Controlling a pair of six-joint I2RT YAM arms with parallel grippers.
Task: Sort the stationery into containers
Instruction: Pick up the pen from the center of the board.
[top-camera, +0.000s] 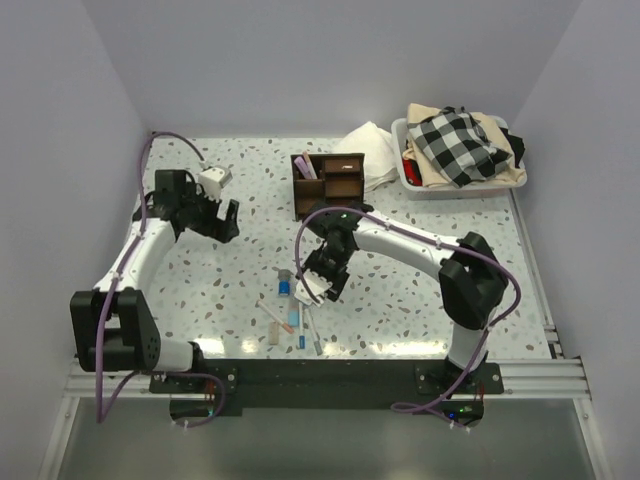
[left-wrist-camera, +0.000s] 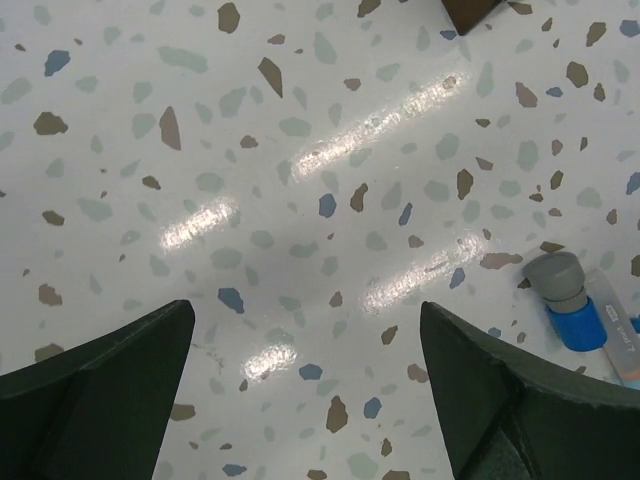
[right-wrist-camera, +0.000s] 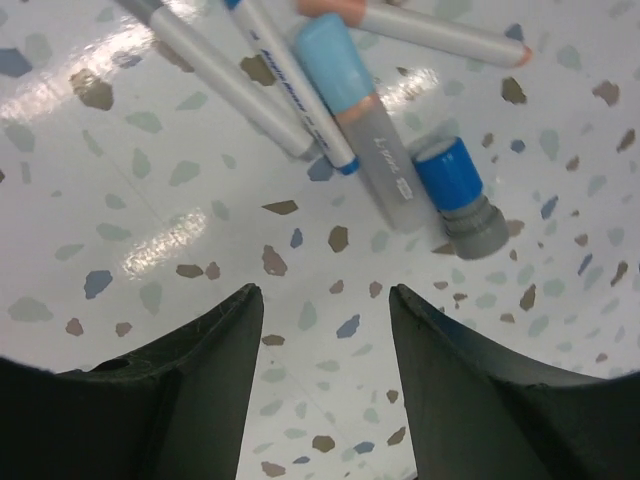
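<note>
Stationery (top-camera: 296, 310) — slim, white-barrelled pens and markers with blue, pink and orange touches — lies in a loose, crossed heap on the glossy speckled terrazzo table (top-camera: 400, 320), around the middle and towards the near edge. Up close, a marker (right-wrist-camera: 355, 110) with a rounded light-blue cap and a cloudy grey barrel lies just beside a stubby blue cylinder (right-wrist-camera: 455, 190) with a grey end. The dark brown wooden organizer (top-camera: 327, 180), boxy with open compartments, stands farther back, well apart from the heap. The right gripper (top-camera: 322, 285) hovers at the heap's far right side, its matte black fingers (right-wrist-camera: 200, 390) apart over bare tabletop. The left gripper (top-camera: 222, 220), at the far left, has its jaws spread wide.
</note>
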